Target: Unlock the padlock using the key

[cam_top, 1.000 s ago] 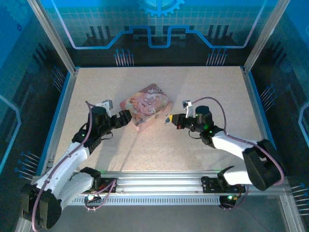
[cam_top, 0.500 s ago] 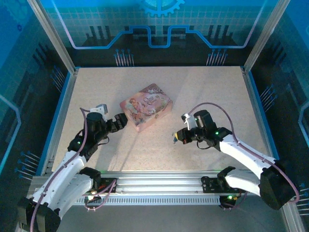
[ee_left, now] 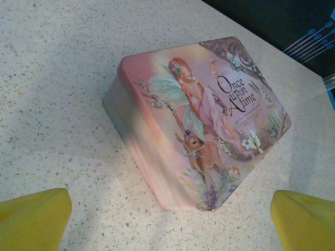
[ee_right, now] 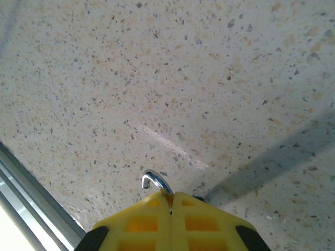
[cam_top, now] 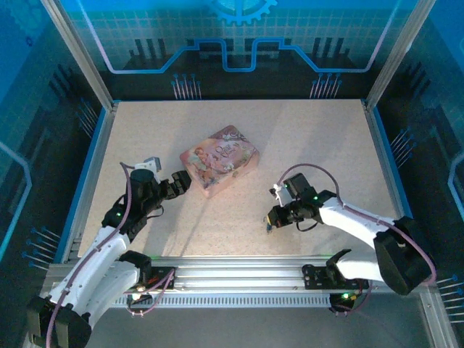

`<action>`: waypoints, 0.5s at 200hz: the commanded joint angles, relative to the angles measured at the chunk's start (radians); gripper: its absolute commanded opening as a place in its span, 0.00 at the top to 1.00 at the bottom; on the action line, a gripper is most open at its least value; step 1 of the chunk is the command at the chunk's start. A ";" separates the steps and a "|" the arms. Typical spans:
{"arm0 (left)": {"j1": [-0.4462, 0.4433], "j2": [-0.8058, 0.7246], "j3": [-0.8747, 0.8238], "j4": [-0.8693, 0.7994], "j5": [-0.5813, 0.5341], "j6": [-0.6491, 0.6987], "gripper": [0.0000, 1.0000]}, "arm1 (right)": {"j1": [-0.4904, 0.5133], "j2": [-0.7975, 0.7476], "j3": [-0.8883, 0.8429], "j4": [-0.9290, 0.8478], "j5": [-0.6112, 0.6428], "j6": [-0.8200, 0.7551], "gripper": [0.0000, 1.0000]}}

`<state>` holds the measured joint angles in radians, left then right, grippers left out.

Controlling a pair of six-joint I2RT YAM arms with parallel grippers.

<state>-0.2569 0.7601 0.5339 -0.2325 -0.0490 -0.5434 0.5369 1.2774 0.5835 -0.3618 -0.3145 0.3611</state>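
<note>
The pink box (cam_top: 220,160), a tin printed with a fairy, a fawn and the words "Once upon a time", is seen lying flat on the speckled table (cam_top: 326,138), turned at an angle. The left gripper (cam_top: 180,184) is held just beside the box's near left corner, apart from it, and its yellow fingers (ee_left: 32,218) are spread wide with nothing between them; in the left wrist view the box (ee_left: 199,120) is framed between the two tips. The right gripper (cam_top: 270,222) is placed well apart from the box, nearer the arm bases and to its right, low over the table. Its yellow fingers (ee_right: 141,222) are pressed together, and the padlock (ee_right: 155,181) is pinched between the tips. Of the padlock, a curved silvery shackle and the blue body are seen, poking out past the fingertips toward the table surface.
</note>
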 commanded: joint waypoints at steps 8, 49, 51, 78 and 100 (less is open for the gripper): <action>0.010 -0.004 -0.014 -0.013 -0.016 0.004 0.01 | 0.018 0.060 0.057 -0.004 -0.020 -0.010 1.00; 0.011 0.008 -0.009 -0.013 -0.014 0.006 0.01 | 0.019 0.132 0.079 0.029 -0.027 0.005 0.98; 0.011 0.009 -0.009 -0.013 -0.013 0.006 0.01 | 0.018 0.135 0.080 0.029 -0.027 0.005 0.97; 0.013 0.021 -0.005 -0.010 -0.010 0.005 0.01 | 0.018 0.148 0.082 0.044 -0.026 0.014 0.90; 0.013 0.025 -0.002 -0.011 -0.007 0.005 0.01 | 0.018 0.145 0.084 0.047 -0.021 0.018 0.83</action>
<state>-0.2516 0.7815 0.5339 -0.2329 -0.0490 -0.5434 0.5434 1.4158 0.6437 -0.3244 -0.3218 0.3717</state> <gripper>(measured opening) 0.988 0.142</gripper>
